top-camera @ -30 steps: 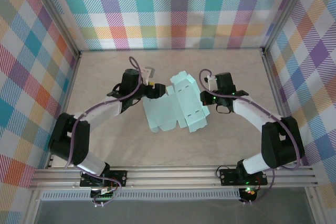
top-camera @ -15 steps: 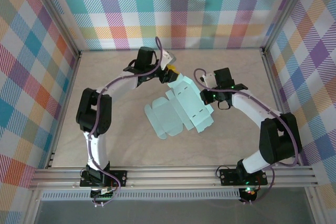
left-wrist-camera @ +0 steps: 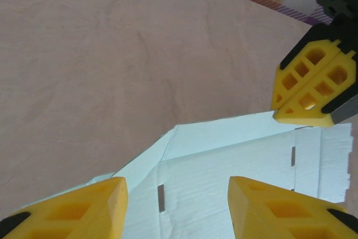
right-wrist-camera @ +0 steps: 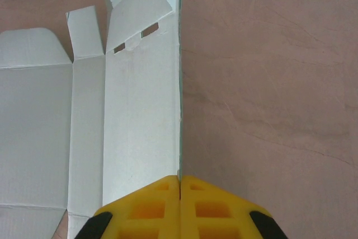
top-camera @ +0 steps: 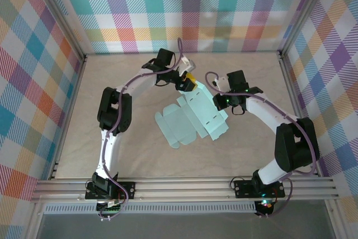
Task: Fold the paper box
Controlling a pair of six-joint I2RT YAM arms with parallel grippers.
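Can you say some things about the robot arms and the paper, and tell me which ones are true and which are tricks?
1. The paper box is folded into a closed box. False: it is an unfolded sheet on the table.
2. The right gripper is shut on the sheet's edge. True.
3. The left gripper has its fingers apart, above the sheet. True.
4. The sheet is bright red. False: it is pale mint-blue.

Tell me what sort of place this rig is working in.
Most likely a purpose-built robot test cell, not a home or shop: plaid-printed panels wall in three sides, an aluminium rail frame runs along the near edge, and the pale tabletop holds the paper box.
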